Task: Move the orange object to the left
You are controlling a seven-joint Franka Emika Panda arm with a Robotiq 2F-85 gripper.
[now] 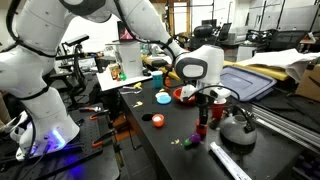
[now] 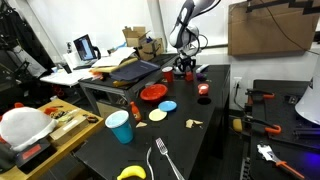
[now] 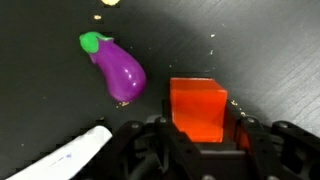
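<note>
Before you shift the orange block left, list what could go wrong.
1. The block sits between the end effector's fingers, but a firm grip cannot be confirmed; it might slip or drag.
2. The eggplant lies close beside it in the wrist view; a low sweep that way could knock it.
3. A white object nearby could also be clipped.

White arm (image 1: pixel 35 50) stretched forward, wrist bent down, tool (image 1: pixel 203 112) vertical, clamped on the orange object (image 3: pixel 197 108)
</note>
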